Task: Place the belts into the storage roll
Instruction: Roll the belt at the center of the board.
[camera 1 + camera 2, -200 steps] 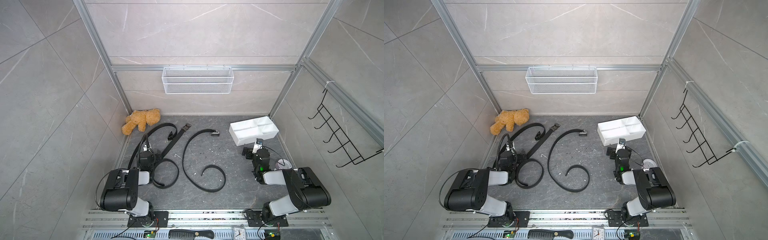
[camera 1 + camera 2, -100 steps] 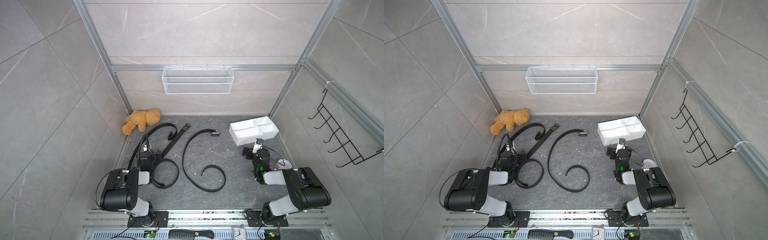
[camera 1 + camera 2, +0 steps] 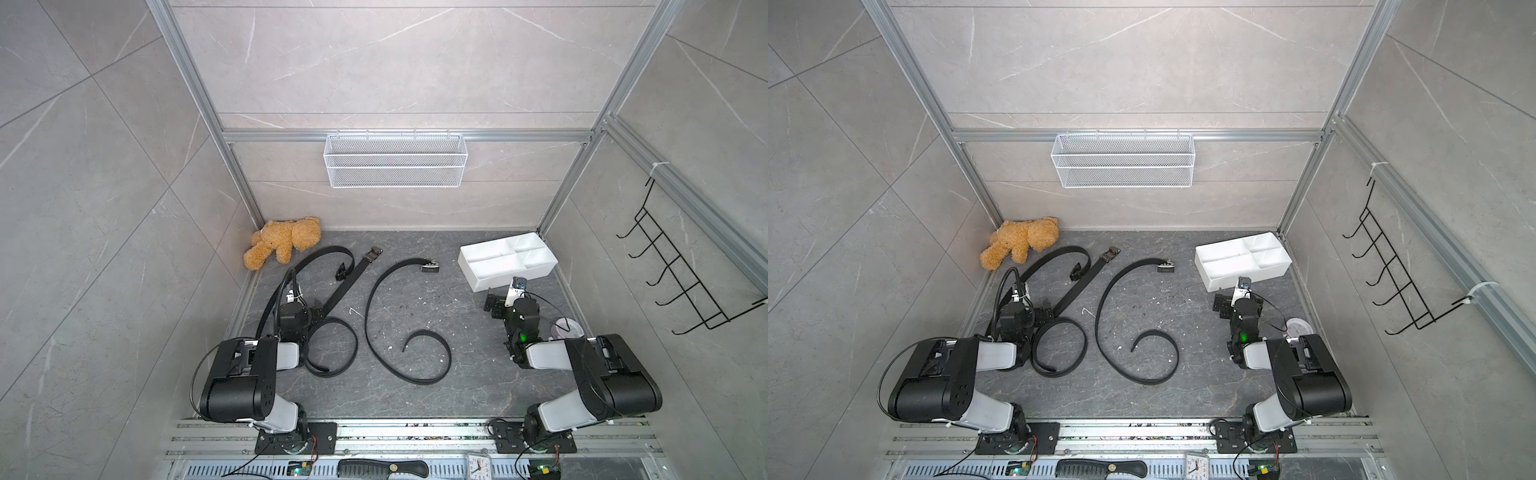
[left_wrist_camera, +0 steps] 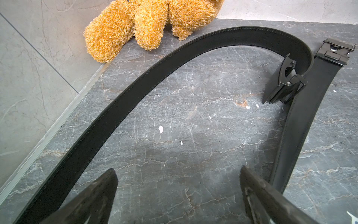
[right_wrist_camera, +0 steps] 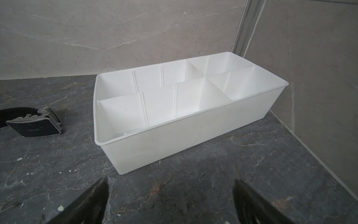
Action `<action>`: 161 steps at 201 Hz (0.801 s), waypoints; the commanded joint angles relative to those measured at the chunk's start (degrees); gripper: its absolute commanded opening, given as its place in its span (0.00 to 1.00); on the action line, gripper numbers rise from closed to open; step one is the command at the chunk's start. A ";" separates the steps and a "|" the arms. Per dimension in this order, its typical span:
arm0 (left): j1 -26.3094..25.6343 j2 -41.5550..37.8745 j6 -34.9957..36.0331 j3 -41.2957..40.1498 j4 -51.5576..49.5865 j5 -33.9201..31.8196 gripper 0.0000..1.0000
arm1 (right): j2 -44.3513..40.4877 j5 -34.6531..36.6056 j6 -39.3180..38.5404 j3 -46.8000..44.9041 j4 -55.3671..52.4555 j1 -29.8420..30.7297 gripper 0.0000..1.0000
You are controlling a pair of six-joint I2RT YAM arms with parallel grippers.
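Three belts point(image 3: 351, 282) lie loose on the bench point(image 3: 465, 374); none is in the storage roll point(image 5: 193, 139). The storage roll stands in the far right corner, long axis roughly along the far edge, all four compartments empty.

Left gripper point(image 4: 178, 174): jaws spread wide, nothing held, low over bare bench near the left edge. The arched belt point(image 4: 135, 93) passes just beside one fingertip and curves off toward the teddy bear point(image 3: 284, 243) in the far left corner. The straight belt point(image 4: 302, 126) passes just beside the other fingertip. Its long axis runs ahead of the gripper, buckle at the far end. Judgement: a short sideways shift would bring either strap between the jaws, across its width.

Right gripper point(image 5: 170, 182): jaws spread wide, nothing held, facing the long wall of the storage roll, close in front of it.

The centre belt point(image 3: 366, 320) lies between the arms in an S-curve, buckle end toward the far edge, near the storage roll. The left arm is nearer the arched and straight belts; the right arm is nearer the centre belt's buckle point(image 5: 36, 124).

Markings: faint lettering on that buckle's plate, too small to read reliably.
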 commanded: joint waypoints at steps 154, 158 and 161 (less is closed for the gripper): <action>-48.08 -5.78 -5.75 35.29 -68.66 12.58 0.90 | -13.23 -0.66 16.63 36.25 -82.44 20.09 1.00; -48.44 -4.59 -5.63 36.09 -68.89 12.93 0.89 | -12.99 -0.60 16.77 36.76 -82.99 20.16 1.00; -48.70 -3.71 -5.69 36.63 -69.04 13.13 0.88 | -12.90 -0.57 16.73 37.06 -83.41 20.30 1.00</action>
